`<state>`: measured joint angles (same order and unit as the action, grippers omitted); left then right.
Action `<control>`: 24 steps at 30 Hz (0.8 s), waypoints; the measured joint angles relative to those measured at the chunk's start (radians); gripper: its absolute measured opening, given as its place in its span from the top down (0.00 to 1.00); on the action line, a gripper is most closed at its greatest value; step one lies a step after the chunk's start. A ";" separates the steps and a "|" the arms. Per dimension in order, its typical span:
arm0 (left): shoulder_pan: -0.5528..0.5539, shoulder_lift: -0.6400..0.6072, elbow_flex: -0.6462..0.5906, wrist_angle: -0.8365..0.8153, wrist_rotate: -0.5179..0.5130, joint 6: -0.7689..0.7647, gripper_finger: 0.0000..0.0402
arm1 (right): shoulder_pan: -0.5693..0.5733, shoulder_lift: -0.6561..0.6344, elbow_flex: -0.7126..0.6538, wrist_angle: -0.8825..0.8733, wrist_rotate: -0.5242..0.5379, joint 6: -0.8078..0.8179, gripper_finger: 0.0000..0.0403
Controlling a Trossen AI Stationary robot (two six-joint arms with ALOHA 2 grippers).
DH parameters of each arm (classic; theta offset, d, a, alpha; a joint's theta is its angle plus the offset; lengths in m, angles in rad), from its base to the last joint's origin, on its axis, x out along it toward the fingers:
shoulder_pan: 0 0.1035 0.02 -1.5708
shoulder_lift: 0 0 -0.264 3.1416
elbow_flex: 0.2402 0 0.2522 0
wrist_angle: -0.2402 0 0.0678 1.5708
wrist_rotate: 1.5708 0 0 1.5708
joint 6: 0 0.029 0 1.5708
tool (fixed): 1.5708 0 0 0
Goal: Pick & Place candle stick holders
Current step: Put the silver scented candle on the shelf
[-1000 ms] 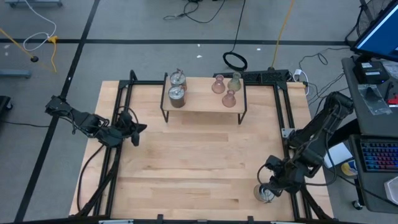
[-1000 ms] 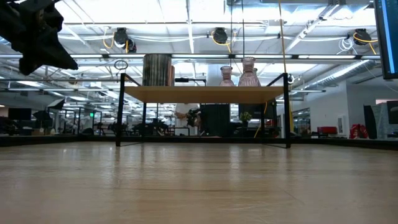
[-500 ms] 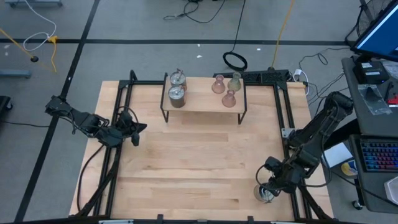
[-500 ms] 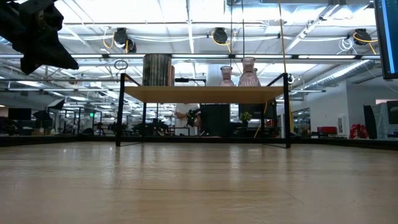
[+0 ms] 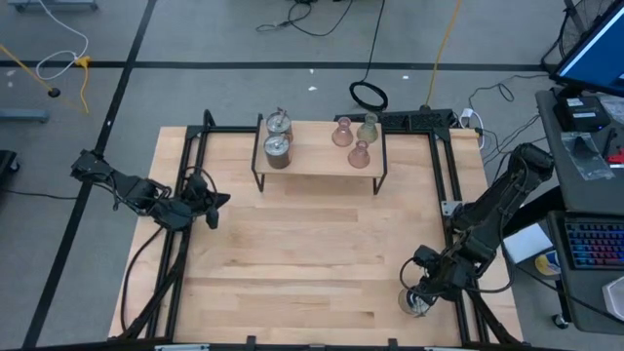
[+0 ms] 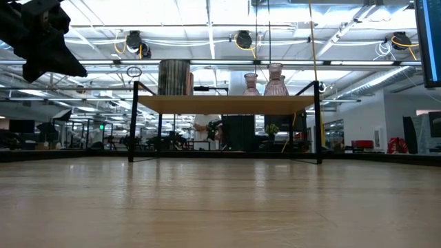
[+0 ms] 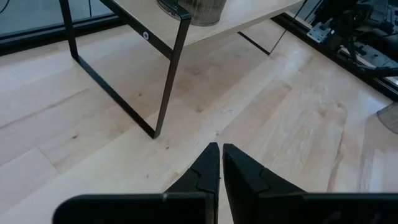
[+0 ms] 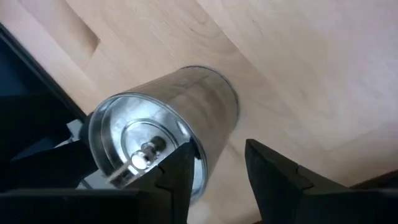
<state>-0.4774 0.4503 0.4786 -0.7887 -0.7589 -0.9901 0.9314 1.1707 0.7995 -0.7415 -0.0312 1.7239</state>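
Hovering at the table's near right corner, the right gripper [image 5: 421,295] has its fingers spread beside a silver metal holder [image 8: 168,134], not clasping it. Five other holders stand on the small shelf [image 5: 317,162] at the far side, while the left gripper [image 7: 219,163] waits pinched closed by the left edge.

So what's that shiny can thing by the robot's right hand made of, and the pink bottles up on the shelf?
The candle holder at the right gripper looks like brushed metal: silvery, with streaky reflections. The pink holders on the shelf look like glass, since light shows through them.
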 joint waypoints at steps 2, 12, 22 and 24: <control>0.000 0.000 0.000 0.000 0.000 -0.003 0.95 | 0.000 -0.001 -0.014 0.014 0.001 0.000 0.67; 0.000 0.000 0.000 0.000 0.000 -0.010 0.95 | -0.001 -0.001 -0.040 0.048 0.003 0.000 0.79; 0.000 0.000 0.000 0.000 -0.001 0.003 0.95 | -0.002 0.000 -0.041 0.027 0.005 -0.003 0.98; 0.000 0.000 0.000 0.000 -0.001 0.011 0.95 | -0.009 0.001 -0.041 0.025 0.004 -0.001 0.97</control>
<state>-0.4774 0.4500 0.4786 -0.7887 -0.7601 -0.9794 0.9222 1.1713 0.7582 -0.7166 -0.0273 1.7233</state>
